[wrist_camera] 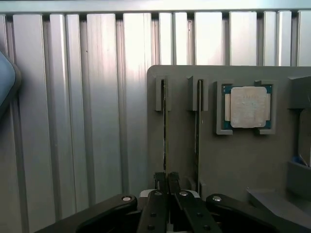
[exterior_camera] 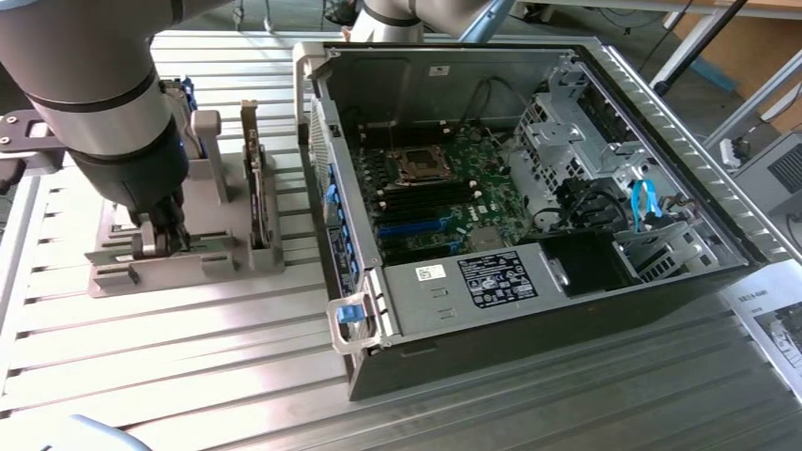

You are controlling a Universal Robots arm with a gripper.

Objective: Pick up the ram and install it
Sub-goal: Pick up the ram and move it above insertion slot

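Note:
The ram (wrist_camera: pixel 164 131) stands on edge in a slot of the grey holder (wrist_camera: pixel 233 160), seen end-on as a thin dark line. My gripper (wrist_camera: pixel 166 180) is down over its middle, black fingers (wrist_camera: pixel 156 204) pressed together on either side of the stick, shut on it. A second thin stick (wrist_camera: pixel 198 131) stands in the neighbouring slot. In the exterior view, the gripper (exterior_camera: pixel 163 230) reaches down into the holder (exterior_camera: pixel 188 268) at the left. The open computer case (exterior_camera: pixel 626 113) lies to the right, with its motherboard (exterior_camera: pixel 439 183) and long memory slots (exterior_camera: pixel 401 202) exposed.
A processor chip (wrist_camera: pixel 248 107) lies in a pocket of the holder. An upright expansion card (exterior_camera: pixel 257 188) stands in the holder between the gripper and the case wall. A labelled metal box (exterior_camera: pixel 495 277) fills the case's near side. Everything rests on a ribbed aluminium table (exterior_camera: pixel 188 376).

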